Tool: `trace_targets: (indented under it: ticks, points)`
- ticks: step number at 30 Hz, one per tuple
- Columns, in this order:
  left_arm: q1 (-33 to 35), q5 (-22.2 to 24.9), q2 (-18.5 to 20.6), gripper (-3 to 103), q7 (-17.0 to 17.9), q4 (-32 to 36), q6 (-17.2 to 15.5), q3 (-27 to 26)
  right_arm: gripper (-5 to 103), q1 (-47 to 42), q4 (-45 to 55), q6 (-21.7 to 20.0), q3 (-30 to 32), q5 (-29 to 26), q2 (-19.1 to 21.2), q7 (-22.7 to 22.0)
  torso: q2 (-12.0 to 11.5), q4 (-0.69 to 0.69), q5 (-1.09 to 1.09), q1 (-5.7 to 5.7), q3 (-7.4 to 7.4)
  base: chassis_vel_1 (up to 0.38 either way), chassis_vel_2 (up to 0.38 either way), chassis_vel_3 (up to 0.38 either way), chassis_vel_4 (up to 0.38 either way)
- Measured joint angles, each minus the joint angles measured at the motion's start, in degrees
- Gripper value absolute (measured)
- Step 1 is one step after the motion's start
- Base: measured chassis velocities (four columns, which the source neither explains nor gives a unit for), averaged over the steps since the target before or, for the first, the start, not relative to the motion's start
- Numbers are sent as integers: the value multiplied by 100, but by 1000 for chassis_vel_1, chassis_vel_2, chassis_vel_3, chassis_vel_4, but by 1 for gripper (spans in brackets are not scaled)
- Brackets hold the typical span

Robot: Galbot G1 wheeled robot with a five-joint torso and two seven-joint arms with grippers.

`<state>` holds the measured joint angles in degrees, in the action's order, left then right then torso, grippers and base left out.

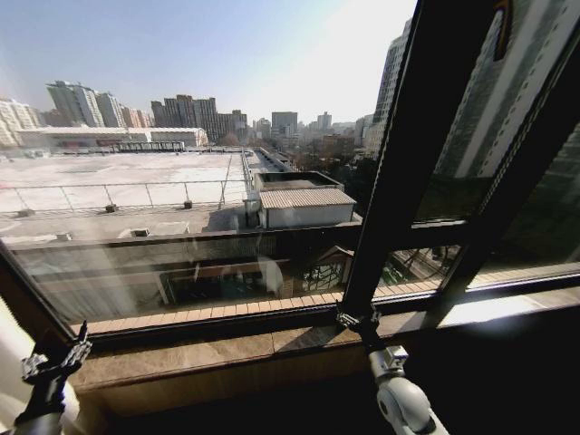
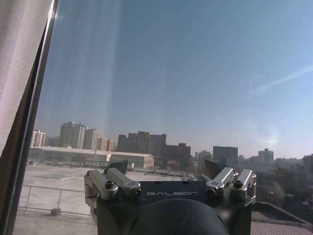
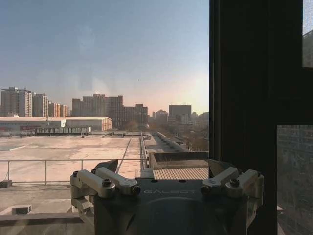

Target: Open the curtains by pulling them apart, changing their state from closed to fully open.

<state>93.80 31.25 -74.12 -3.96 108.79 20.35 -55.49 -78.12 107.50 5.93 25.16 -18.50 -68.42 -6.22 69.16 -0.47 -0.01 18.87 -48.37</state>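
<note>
A sheer white curtain [image 2: 19,58] hangs bunched at the window's left side, next to the dark frame edge. A pale strip of that curtain [image 1: 7,358] also shows at the lower left corner of the head view. My left gripper [image 1: 56,355] is low at the left, just beside that fabric and apart from it. In its wrist view the left gripper [image 2: 166,169] is open and faces bare glass. My right gripper [image 1: 355,319] sits by the sill at the foot of the dark vertical frame bar [image 1: 412,145]. The right gripper [image 3: 164,166] is open with nothing between its fingers.
The window glass [image 1: 181,109] looks out on rooftops and distant towers. A stone sill [image 1: 227,349] runs below the glass, close in front of both grippers. A dark frame bar [image 3: 254,98] stands just beside the right gripper.
</note>
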Motion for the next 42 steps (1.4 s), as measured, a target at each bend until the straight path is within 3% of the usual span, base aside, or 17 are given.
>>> trace_targets:
  ticks: [3,10,15,19,23,29,35,42]
  points:
    - [-159,5,-84,98,130,181,-227,408,100,0,0,0,0,0,0,0,0,-1,0,0,0,0,0,0,0]
    - [-295,-250,-87,100,196,109,-289,710,100,0,0,0,0,0,0,0,0,0,1,0,0,0,0,0,0]
    - [-368,-441,-6,100,-299,-277,75,807,100,0,0,0,-1,0,0,0,0,0,-1,0,0,0,0,0,0]
    - [-430,-498,21,100,-424,-404,144,792,100,0,0,0,0,0,0,0,0,0,0,0,0,0,0,0,0]
    - [-614,-778,45,100,-914,-763,279,517,100,0,0,0,0,0,0,0,0,1,-1,0,0,0,0,0,0]
    - [-747,-662,58,100,-813,-982,182,453,100,0,0,0,-1,0,0,0,0,0,-1,0,0,0,0,0,0]
    - [-839,-471,75,100,-449,-925,-30,547,100,0,0,0,0,0,0,0,0,0,0,0,0,0,0,0,0]
    - [-841,-461,77,100,-414,-903,-54,556,100,0,0,0,0,0,0,0,-1,0,0,0,0,0,0,0,0]
